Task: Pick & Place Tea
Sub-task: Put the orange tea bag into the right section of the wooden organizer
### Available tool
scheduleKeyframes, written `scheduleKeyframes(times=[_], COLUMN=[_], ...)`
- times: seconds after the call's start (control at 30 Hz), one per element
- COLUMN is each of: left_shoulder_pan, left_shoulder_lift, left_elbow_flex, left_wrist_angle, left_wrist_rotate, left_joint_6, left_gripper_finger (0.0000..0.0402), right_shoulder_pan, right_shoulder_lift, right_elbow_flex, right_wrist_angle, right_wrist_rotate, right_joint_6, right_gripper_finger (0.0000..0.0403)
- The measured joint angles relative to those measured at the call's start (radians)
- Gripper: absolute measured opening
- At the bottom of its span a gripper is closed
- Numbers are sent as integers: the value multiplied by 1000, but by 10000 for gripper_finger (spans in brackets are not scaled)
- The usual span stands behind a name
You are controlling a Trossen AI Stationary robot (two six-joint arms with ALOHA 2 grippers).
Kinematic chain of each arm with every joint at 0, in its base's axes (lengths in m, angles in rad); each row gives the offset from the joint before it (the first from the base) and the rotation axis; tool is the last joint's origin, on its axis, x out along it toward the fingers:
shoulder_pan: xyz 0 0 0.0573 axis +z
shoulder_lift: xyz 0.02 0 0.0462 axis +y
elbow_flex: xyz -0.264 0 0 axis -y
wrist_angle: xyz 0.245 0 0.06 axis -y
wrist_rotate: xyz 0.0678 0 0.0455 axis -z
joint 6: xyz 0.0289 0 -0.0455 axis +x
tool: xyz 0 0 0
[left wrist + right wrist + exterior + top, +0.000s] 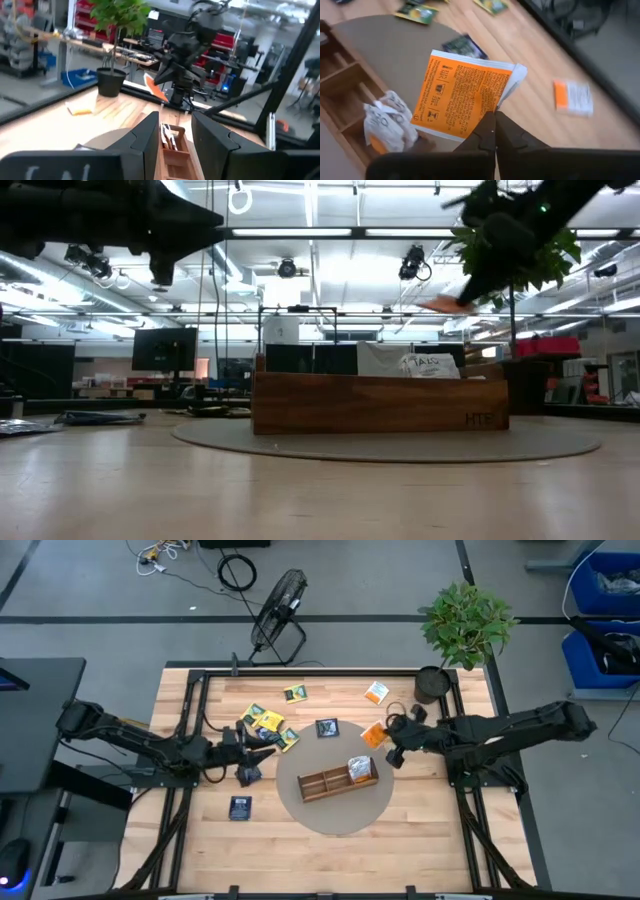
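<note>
My right gripper [493, 116] is shut on an orange-and-white tea sachet [465, 95], held in the air beside the right end of the brown wooden tray [337, 782]. The tray stands on a round grey mat [340, 820], and a few sachets [360, 770] lie in its right compartment. More tea sachets lie flat on the table: yellow-and-green ones [262, 721], a dark one [326, 727] and an orange one [377, 692]. My left gripper [176, 127] hovers open left of the mat, pointing level at the tray, with nothing between its fingers. My right gripper pinches the orange sachet at one edge [490, 104], near a corner, between its two fingertips. The fingers come slanting down from the table's right side. The sachet sticks out flat beyond the fingertips, lifted clear of the table and the mat [445, 305].
A potted plant [465, 625] stands at the table's far right corner. Another dark sachet [240, 807] lies near the front left. A black frame [300, 671] runs along the table's edges. A fan [278, 615] stands on the floor beyond the far edge.
</note>
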Motion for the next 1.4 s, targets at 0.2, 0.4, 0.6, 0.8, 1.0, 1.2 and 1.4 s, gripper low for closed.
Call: scheduleKeyframes(times=[0.2,0.4,0.6,0.8,1.0,1.2,1.4], left_shoulder_pan=[42,66,85,108,118,128,142], left_shoulder_lift=[16,92,204,289,360,435,497], left_elbow_flex=[0,28,117,190,244,297,352], left_wrist_angle=[4,17,22,11,-9,-10,-22], left_wrist_rotate=[63,87,187,226,226,269,301], left_joint_6=[-79,-129,-124,-121,-126,-117,-102], left_gripper_finger=[122,122,142,215,244,233,219], right_shoulder_pan=[91,127,128,135,153,151,152], right_shoulder_lift=[171,363,503,581,599,599,599], right_elbow_flex=[131,306,474,571,589,589,589], right_wrist_angle=[31,29,15,-19,-14,4,25], right_wrist_rotate=[80,129,89,39,38,41,40], right_joint_6=[-244,-446,-569,-642,-682,-702,-721], right_gripper_finger=[0,0,0,0,0,0,0])
